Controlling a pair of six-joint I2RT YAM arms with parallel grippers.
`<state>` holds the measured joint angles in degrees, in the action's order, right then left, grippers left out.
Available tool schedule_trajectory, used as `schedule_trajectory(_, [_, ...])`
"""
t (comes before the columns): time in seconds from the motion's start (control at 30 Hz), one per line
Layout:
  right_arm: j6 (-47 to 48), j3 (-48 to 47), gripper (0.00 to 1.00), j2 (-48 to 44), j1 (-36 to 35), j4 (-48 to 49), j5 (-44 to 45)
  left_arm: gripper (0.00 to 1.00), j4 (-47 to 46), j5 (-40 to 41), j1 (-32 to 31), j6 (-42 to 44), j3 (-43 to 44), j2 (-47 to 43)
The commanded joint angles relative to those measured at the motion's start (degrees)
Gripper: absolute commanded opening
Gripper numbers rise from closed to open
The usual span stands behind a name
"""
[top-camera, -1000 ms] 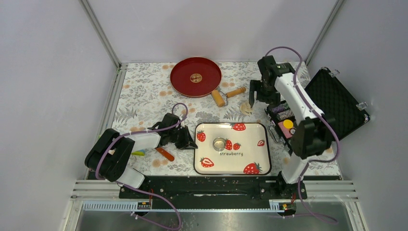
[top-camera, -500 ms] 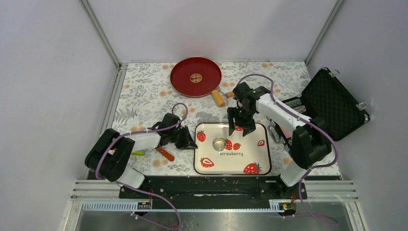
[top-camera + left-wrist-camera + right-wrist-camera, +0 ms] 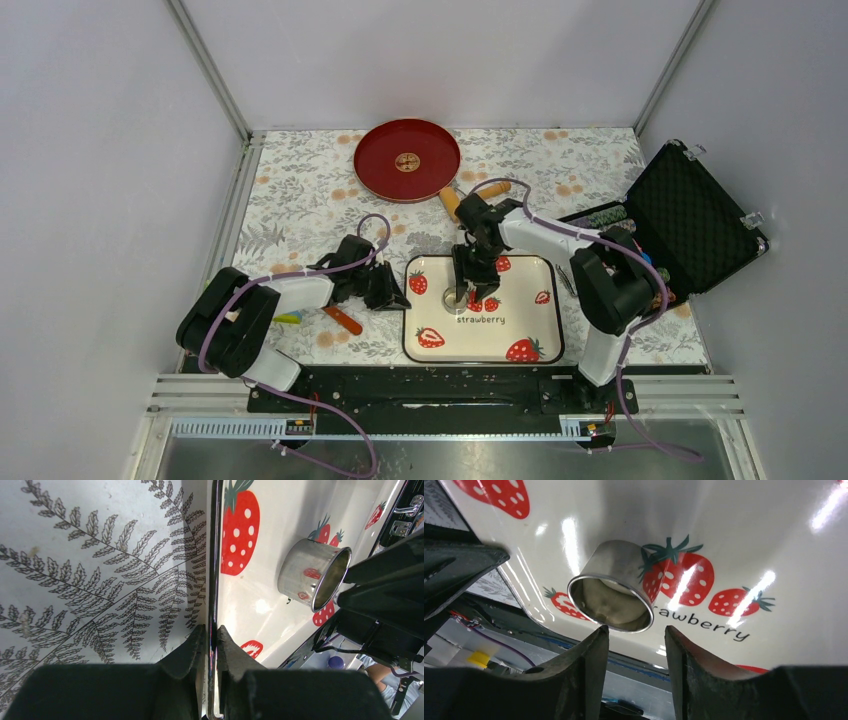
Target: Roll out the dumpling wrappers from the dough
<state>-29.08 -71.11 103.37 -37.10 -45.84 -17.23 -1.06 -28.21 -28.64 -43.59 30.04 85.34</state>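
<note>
My right gripper (image 3: 635,630) hangs low over the strawberry tray (image 3: 774,545), its two fingers spread apart with nothing between them. Just past the fingertips stands a metal ring cutter (image 3: 616,562), upright on the tray beside the printed strawberries and the word "strawberry". The gap between my fingers lines up with its near rim, but I cannot tell whether they touch it. The cutter's inside looks pale, and I cannot tell whether that is dough or the tray's reflection.

My left gripper (image 3: 211,629) is clamped on the tray's left rim, the fingers nearly closed with the thin dark edge pinched between them. From there the tray runs away to the right, and fern-patterned tablecloth (image 3: 100,580) lies on the other side of the rim.

From the top camera, a small round gold emblem is printed at the centre of the red plate (image 3: 375,165), well apart from both grippers at the far side of the table. A wooden rolling pin (image 3: 490,188) lies just beside the plate, partly hidden by my right arm. An open black case (image 3: 700,215) sits at the right edge, and an orange-handled tool (image 3: 343,320) lies near my left arm.
</note>
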Motion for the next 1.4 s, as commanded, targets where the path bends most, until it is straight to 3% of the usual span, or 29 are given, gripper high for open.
schedule_trajectory(0.0, [-1.23,0.53,0.50,2.13,-0.91,2.16,-0.82,0.00,1.85,4.79,-0.89,0.62,-0.94,0.98])
schedule_trajectory(0.6, [-0.43,0.52,0.04,1.26,-0.95,0.10,2.24,0.00,1.83,4.86,-0.86,0.62,-0.86,1.07])
schedule_trajectory(1.03, [2.00,-7.78,0.00,-6.26,-0.88,-9.03,6.42,0.00,1.84,4.76,-0.95,0.62,-0.86,0.99])
schedule_trajectory(1.37, [4.25,-17.13,0.00,-3.94,-0.08,-13.38,9.55,0.00,1.85,4.77,-0.98,0.67,-0.91,0.97])
